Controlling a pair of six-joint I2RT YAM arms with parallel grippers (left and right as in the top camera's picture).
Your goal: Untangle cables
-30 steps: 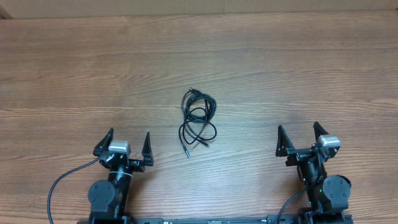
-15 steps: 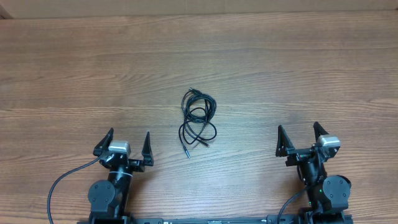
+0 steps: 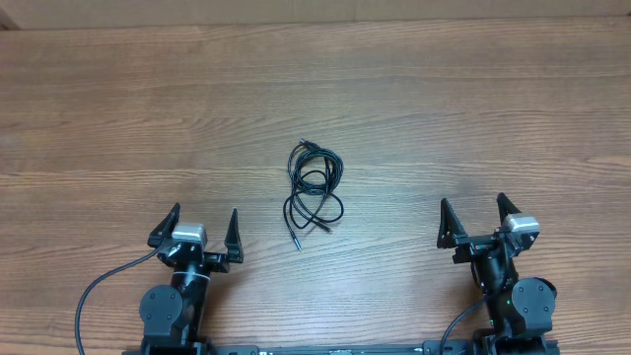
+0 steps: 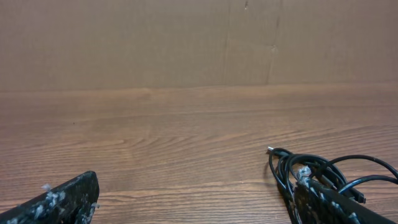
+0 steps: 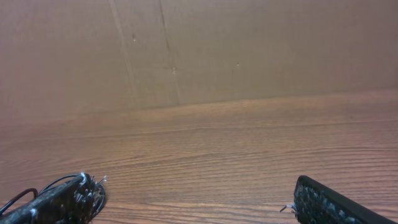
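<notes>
Bare table (image 3: 473, 118) surrounds the cables (image 3: 314, 192) on every side. The left gripper (image 3: 205, 209) and right gripper (image 3: 471, 199) stand well apart from the cables, flanking them nearside, jaws spread. A cardboard wall (image 4: 186, 43) rises beyond.

Brown wood-grain counter (image 3: 473, 108) carried a single small tangle of thin black cables (image 3: 314, 189) lying flat near its middle, loops overlapping, one plug end trailing toward the near edge, another poking out at the far side.

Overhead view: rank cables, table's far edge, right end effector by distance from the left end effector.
From the left end effector:
1. cables, ahead and to its right.
2. table's far edge, straight ahead.
3. right end effector, far right.
</notes>
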